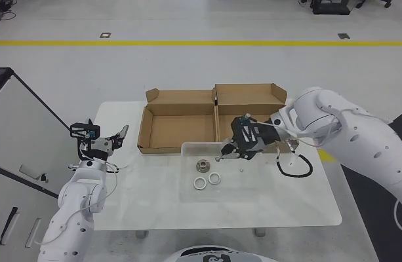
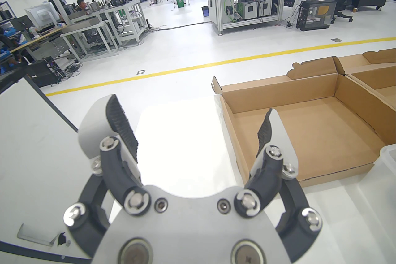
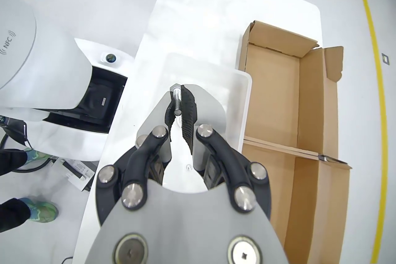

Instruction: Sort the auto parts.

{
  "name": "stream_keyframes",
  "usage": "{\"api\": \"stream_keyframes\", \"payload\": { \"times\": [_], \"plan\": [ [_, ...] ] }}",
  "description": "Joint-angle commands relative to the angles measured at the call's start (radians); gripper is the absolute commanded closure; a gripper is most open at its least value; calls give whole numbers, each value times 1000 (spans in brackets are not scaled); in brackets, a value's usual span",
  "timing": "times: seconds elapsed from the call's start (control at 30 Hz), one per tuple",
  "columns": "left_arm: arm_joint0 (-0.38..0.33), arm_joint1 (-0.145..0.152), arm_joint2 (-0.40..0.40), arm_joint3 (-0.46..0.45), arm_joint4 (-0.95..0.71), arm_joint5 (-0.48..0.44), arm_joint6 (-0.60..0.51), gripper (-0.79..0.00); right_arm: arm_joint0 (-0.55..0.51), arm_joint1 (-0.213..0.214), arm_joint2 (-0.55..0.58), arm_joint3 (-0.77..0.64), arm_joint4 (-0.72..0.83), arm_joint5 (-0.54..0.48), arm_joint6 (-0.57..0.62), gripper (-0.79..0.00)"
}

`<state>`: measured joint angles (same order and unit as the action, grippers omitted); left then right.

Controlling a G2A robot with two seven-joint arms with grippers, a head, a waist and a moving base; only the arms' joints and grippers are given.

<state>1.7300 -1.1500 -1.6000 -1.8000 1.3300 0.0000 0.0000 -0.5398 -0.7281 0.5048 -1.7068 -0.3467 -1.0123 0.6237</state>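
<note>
Our right end effector [image 3: 178,110] is pinching a bolt [image 3: 176,98] above the clear bin [image 3: 247,82]; our left end effector [image 2: 191,106] is hanging open, empty. We are risking the bolt slipping from that fingertip grip.
</note>
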Motion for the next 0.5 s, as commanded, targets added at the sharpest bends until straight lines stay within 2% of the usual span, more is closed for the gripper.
{"api": "stream_keyframes", "payload": {
  "times": [0.0,0.23,0.47],
  "plan": [
    [0,0,0,0,0,0,0,-785,15,-8,-6,18,9,0,-22,0],
    [0,0,0,0,0,0,0,-785,61,-28,-23,60,53,0,-97,0],
    [0,0,0,0,0,0,0,-785,74,-16,-16,41,158,0,-162,0]
  ]
}}
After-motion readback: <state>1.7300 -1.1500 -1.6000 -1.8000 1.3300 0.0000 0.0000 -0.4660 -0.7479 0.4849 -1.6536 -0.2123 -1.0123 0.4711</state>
